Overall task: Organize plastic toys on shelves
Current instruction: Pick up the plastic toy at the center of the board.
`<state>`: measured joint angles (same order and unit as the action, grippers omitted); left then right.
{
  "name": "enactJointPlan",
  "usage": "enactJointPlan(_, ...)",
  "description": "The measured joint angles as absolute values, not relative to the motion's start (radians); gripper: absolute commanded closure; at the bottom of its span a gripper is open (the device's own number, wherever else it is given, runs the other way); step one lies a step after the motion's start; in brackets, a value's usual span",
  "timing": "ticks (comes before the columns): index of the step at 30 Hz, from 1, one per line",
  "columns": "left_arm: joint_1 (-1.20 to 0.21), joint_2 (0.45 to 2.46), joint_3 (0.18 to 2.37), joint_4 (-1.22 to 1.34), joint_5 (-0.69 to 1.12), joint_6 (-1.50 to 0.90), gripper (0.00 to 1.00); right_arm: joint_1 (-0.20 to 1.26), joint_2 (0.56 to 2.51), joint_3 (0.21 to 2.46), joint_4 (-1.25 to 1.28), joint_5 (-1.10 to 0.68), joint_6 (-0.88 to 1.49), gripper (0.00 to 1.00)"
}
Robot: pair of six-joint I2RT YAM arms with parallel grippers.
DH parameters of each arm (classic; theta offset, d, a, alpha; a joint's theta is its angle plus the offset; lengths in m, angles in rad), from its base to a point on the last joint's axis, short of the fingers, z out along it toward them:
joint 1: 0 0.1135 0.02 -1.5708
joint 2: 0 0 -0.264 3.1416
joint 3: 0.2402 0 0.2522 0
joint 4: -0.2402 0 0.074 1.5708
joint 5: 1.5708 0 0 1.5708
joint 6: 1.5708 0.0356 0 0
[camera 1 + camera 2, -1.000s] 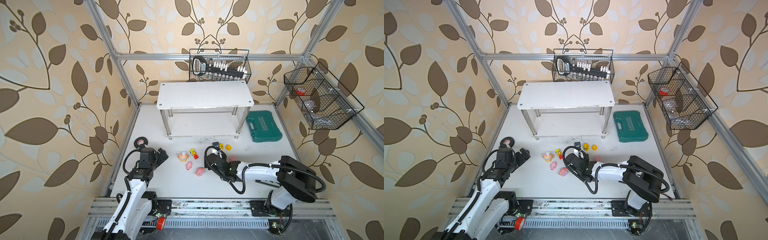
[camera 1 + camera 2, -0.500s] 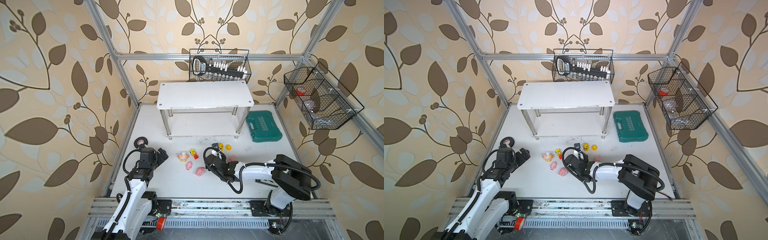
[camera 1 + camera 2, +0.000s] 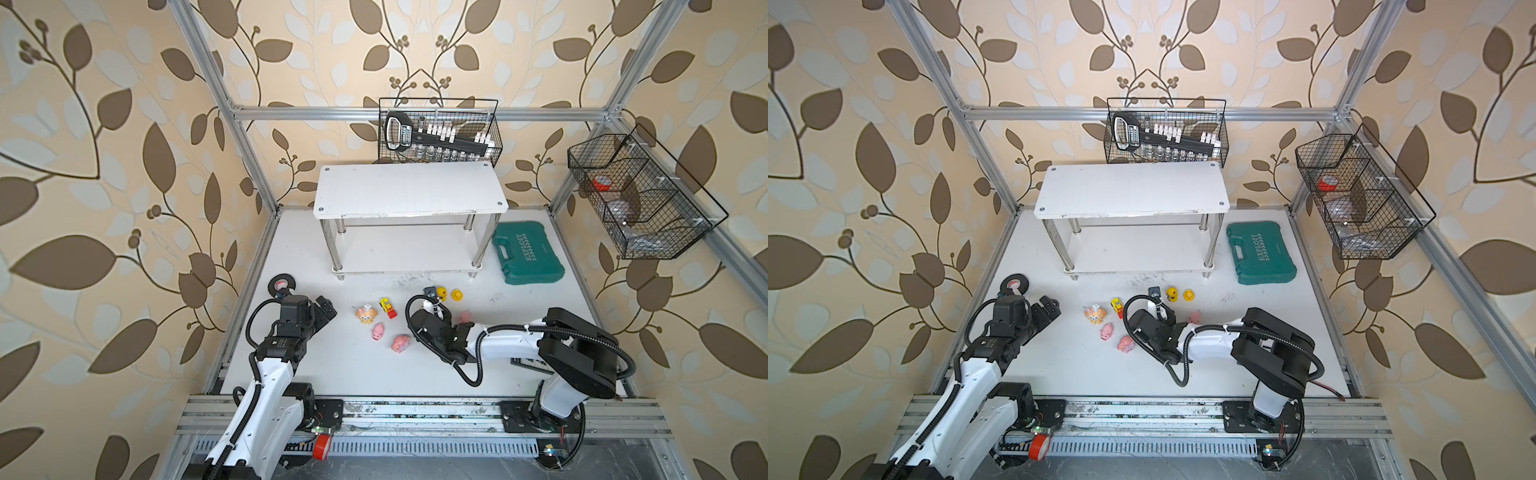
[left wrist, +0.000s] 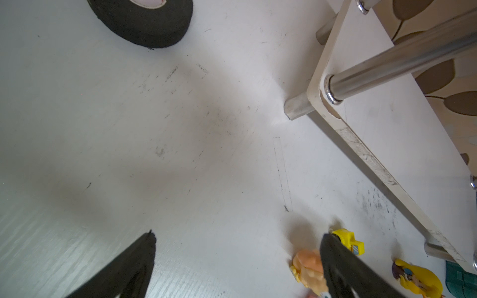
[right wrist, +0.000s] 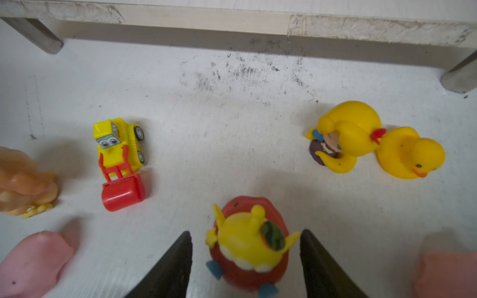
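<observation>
1. I am hovering my left gripper [image 3: 326, 311] near the black tape roll [image 3: 281, 284], its jaws spread.
2. I am holding my right gripper [image 3: 435, 309] low, just beside the yellow doll [image 3: 441, 293] and yellow duck [image 3: 457, 296] — my wrist is hiding its jaws.
3. Between my arms, the orange animal [image 3: 366, 314], yellow-red vehicle [image 3: 387, 306], a pink piglet [image 3: 378, 331] and a second piglet [image 3: 401, 343] are lying on the table [image 3: 353, 374].
4. The white shelves [image 3: 409, 195] are standing behind them — the green case [image 3: 528, 257] is lying alongside.

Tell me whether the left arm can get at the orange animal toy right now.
Probably yes: the left gripper is open, the orange animal lies close beside its fingertips, and only bare table separates them.
</observation>
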<state>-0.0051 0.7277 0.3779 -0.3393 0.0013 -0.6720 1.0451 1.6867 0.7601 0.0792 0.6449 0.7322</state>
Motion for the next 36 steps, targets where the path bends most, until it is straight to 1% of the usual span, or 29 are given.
enactJointPlan(3,-0.005,0.728,0.378,-0.339,0.001,-0.672,0.01,1.045,1.69,0.768,0.08,0.648,0.728,0.35)
enactJointPlan(5,-0.005,0.728,0.378,-0.339,0.001,-0.672,0.01,1.044,1.693,0.773,0.08,0.651,0.723,0.32)
enactJointPlan(8,-0.005,0.728,0.378,-0.339,0.001,-0.672,0.01,1.042,1.701,0.78,0.081,0.653,0.714,0.32)
enactJointPlan(11,-0.005,0.728,0.378,-0.339,0.001,-0.672,0.01,1.038,1.705,0.782,0.081,0.655,0.71,0.36)
enactJointPlan(13,-0.005,0.728,0.378,-0.339,0.001,-0.672,0.01,1.036,1.705,0.783,0.081,0.656,0.705,0.42)
enactJointPlan(15,-0.005,0.728,0.378,-0.339,0.001,-0.672,0.01,1.034,1.705,0.784,0.083,0.658,0.702,0.47)
enactJointPlan(17,-0.005,0.728,0.378,-0.339,0.001,-0.672,0.01,1.034,1.705,0.784,0.084,0.659,0.696,0.48)
enactJointPlan(23,-0.005,0.728,0.378,-0.339,0.002,-0.672,0.01,1.034,1.705,0.784,0.086,0.663,0.688,0.56)
enactJointPlan(24,-0.005,0.728,0.378,-0.339,0.002,-0.672,0.01,1.034,1.705,0.784,0.086,0.663,0.687,0.59)
enactJointPlan(26,-0.005,0.728,0.378,-0.339,0.002,-0.672,0.01,1.034,1.705,0.784,0.083,0.664,0.682,0.62)
enactJointPlan(29,-0.005,0.728,0.378,-0.339,0.002,-0.672,0.01,1.034,1.705,0.788,0.072,0.666,0.675,0.69)
enactJointPlan(33,-0.005,0.728,0.378,-0.338,0.002,-0.672,0.01,1.041,1.691,0.806,0.031,0.67,0.66,0.7)
enactJointPlan(36,-0.005,0.728,0.378,-0.335,0.002,-0.672,0.01,1.05,1.643,0.832,-0.02,0.67,0.642,0.69)
